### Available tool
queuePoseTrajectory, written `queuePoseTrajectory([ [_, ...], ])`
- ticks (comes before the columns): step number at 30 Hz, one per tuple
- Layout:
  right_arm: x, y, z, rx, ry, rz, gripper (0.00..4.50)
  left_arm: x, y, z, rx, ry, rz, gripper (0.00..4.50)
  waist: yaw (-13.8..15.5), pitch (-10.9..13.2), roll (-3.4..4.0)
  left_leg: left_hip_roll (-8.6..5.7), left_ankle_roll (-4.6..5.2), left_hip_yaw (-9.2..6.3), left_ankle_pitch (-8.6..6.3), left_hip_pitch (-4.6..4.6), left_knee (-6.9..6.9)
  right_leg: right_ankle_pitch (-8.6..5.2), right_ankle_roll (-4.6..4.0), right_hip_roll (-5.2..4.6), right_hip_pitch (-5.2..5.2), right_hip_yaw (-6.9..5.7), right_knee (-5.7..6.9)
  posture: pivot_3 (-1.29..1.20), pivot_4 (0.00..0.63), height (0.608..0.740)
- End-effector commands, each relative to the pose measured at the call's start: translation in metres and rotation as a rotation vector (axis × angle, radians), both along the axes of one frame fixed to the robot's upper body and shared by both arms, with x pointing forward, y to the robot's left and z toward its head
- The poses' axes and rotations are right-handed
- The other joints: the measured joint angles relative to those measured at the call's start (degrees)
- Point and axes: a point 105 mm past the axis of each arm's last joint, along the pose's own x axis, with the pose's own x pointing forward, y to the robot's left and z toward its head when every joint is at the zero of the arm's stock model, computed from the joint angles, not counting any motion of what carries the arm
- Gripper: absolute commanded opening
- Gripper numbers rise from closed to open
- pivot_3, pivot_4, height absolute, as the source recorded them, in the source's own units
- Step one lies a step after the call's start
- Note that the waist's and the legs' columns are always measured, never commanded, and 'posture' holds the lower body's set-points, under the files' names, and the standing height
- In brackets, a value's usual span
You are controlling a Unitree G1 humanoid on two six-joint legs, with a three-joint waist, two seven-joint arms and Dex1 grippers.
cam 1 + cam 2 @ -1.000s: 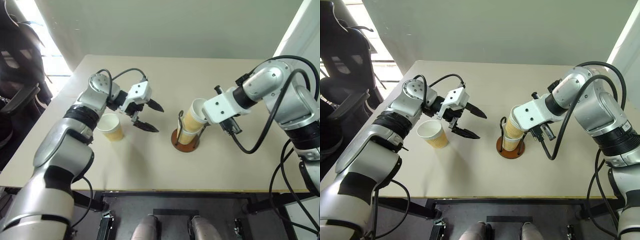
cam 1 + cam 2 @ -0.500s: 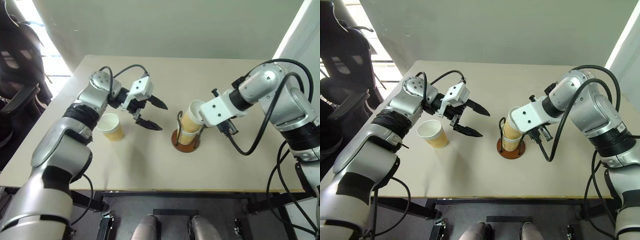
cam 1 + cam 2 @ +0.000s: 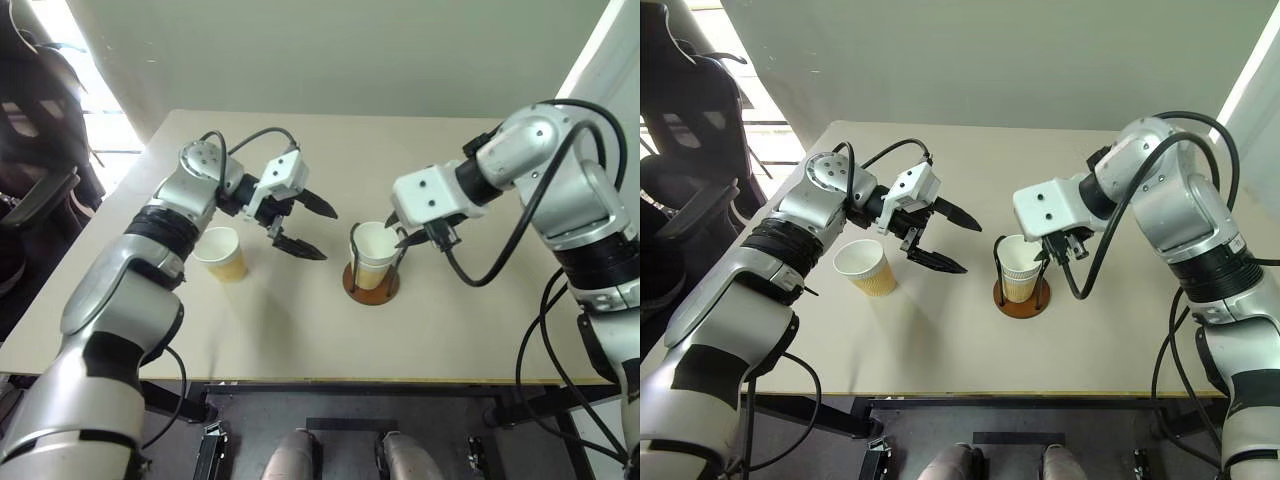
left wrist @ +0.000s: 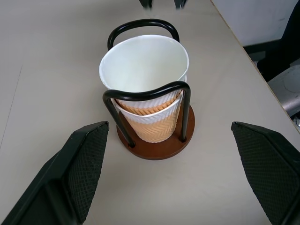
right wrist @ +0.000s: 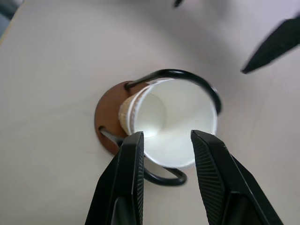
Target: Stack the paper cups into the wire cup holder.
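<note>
The beige tabletop carries the wire cup holder mid-surface, its 2 black loops keeping 2 nested paper cups upright; the third cup stands apart (likely next) beside the left gripper, fingers spread wide and empty. The right gripper hovers above the stack, fingers parted, gripping nothing.

no readable text or labels

You see cups white inside, orange with a herringbone pattern outside; a holder with reddish-brown base and black wire loops; black gripper fingers; a beige table.
</note>
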Motion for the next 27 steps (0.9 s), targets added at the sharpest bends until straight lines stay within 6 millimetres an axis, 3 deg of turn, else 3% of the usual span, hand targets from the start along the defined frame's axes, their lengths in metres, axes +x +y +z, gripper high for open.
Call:
queuePoseTrajectory([
  [1, -0.007, -0.003, 0.041, 0.168, -0.016, -0.046, 1.54, -0.002, 0.003, 0.018, -0.013, -0.026, -0.016, 4.50, 0.02, 0.00, 0.00, 0.00, -0.01, 0.00, 0.01, 0.00, -0.01, -0.01, -0.01, 0.00, -0.01, 0.00, 0.01, 0.00, 0.150, 0.740],
  [5, -0.019, -0.012, 0.058, 0.364, 0.099, -0.112, 1.54, 0.002, 0.012, 0.028, -0.021, -0.051, 0.031, 4.50, 0.12, 0.01, -0.01, 0.00, -0.08, 0.00, 0.06, -0.01, -0.05, -0.07, -0.12, 0.02, -0.02, 0.00, 0.02, 0.00, 0.150, 0.740],
  [8, -0.030, -0.015, 0.061, 0.522, 0.193, -0.148, 1.54, 0.006, 0.025, 0.038, -0.001, -0.082, 0.083, 4.50, 0.13, 0.00, -0.04, 0.00, -0.15, 0.00, 0.10, -0.02, -0.08, -0.14, -0.17, 0.05, -0.01, -0.01, 0.00, 0.00, 0.150, 0.740],
  [11, -0.027, -0.023, 0.059, 0.624, 0.201, -0.211, 1.54, 0.009, 0.043, 0.041, 0.088, -0.155, 0.124, 4.50, 0.08, 0.00, -0.04, 0.00, -0.23, 0.02, 0.16, 0.05, -0.09, -0.19, -0.17, 0.11, -0.02, 0.08, 0.03, 0.00, 0.150, 0.740],
  [17, -0.022, -0.033, 0.046, 0.666, 0.202, -0.276, 1.54, 0.010, 0.082, 0.041, 0.269, -0.233, 0.207, 4.50, -0.13, 0.00, -0.04, 0.00, -0.22, 0.02, 0.15, 0.06, -0.09, -0.19, -0.01, 0.13, -0.21, 0.15, 0.39, 0.00, 0.150, 0.740],
  [20, -0.019, -0.037, 0.037, 0.633, 0.213, -0.287, 1.54, 0.007, 0.111, 0.031, 0.481, -0.289, 0.210, 4.50, -0.17, 0.00, -0.05, 0.04, -0.22, -0.05, 0.15, 0.06, -0.16, -0.19, -0.03, 0.18, -0.26, 0.10, 0.44, 0.00, 0.150, 0.740],
  [27, -0.017, -0.042, 0.031, 0.590, 0.234, -0.287, 1.54, 0.002, 0.130, 0.036, 0.574, -0.334, 0.209, 4.50, -0.11, -0.04, -0.15, 0.05, -0.20, -0.13, 0.14, -0.01, -0.19, -0.33, -0.30, 0.15, -0.30, 0.08, 0.48, 0.00, 0.150, 0.740],
])
